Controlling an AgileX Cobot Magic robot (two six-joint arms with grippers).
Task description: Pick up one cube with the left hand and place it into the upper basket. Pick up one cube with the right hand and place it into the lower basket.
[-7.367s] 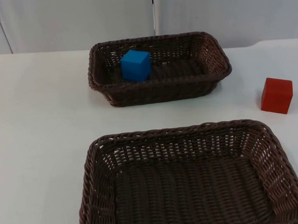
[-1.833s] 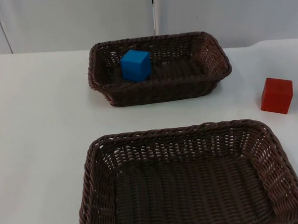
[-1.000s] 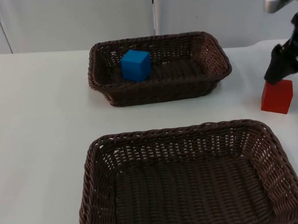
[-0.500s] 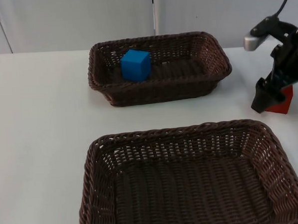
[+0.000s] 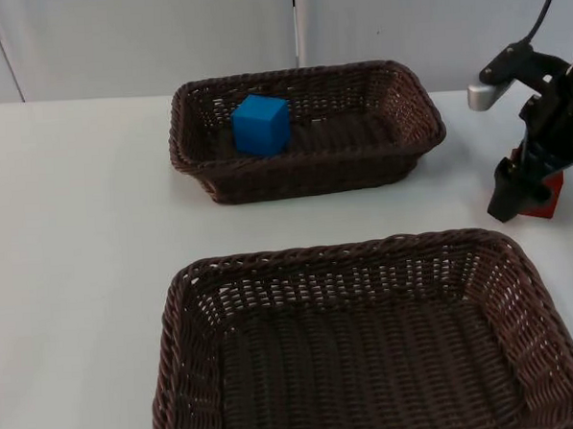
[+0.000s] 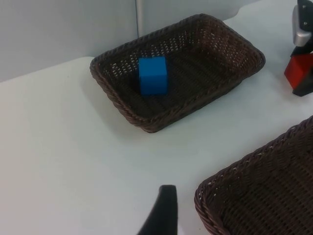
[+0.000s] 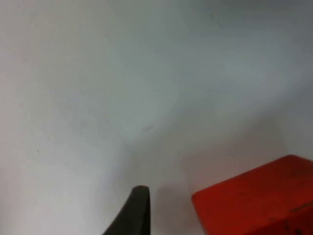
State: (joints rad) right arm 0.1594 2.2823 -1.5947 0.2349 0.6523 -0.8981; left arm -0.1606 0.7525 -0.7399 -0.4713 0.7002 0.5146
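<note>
Touching right tool (image 5: 518, 195): red cube (image 5: 551, 201)

The right gripper (image 5: 523, 191), out of sight seconds ago, has come in from the table's right side and dropped onto the red cube (image 5: 547, 201), now mostly hidden behind it; a fingertip (image 7: 131, 211) stands just beside the cube (image 7: 259, 203) on the white table.

The white table (image 5: 76, 235) carries the upper basket (image 5: 308, 175), lower basket (image 5: 366, 258) and red cube (image 5: 551, 193).
</note>
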